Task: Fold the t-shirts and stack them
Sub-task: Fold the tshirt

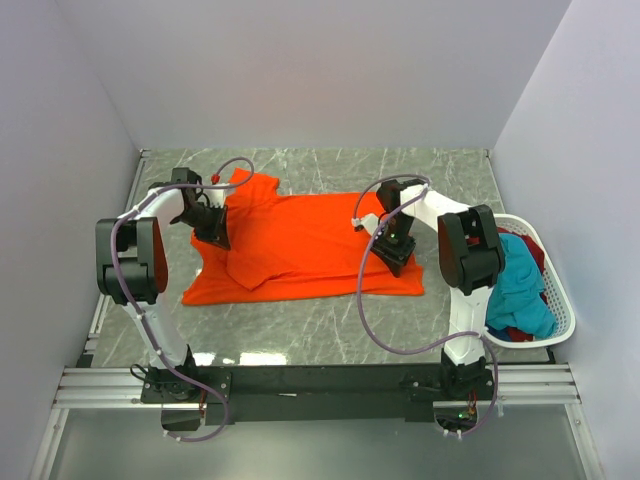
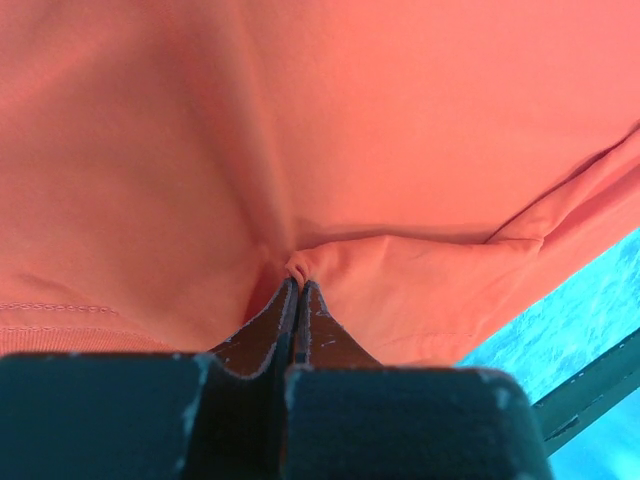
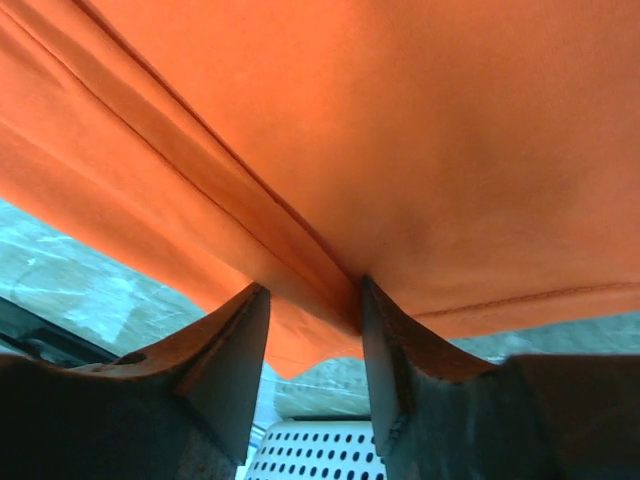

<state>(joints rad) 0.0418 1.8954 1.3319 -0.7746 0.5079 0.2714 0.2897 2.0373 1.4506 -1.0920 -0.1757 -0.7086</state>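
The bright orange t-shirt (image 1: 300,245) lies spread on the table, its left part folded over and wrinkled. My left gripper (image 1: 213,232) is at the shirt's left side. In the left wrist view it (image 2: 297,283) is shut, pinching a small fold of the orange cloth (image 2: 330,150). My right gripper (image 1: 395,250) is over the shirt's right part. In the right wrist view it (image 3: 313,295) is open, with the orange shirt's hem (image 3: 300,240) running across the gap between the fingers. A teal shirt (image 1: 520,290) and a dark red one (image 1: 528,250) lie in the basket.
The white plastic basket (image 1: 558,300) stands at the table's right edge, close to the right arm; its perforated wall also shows in the right wrist view (image 3: 330,450). The grey marble table (image 1: 330,320) is walled on the left, back and right.
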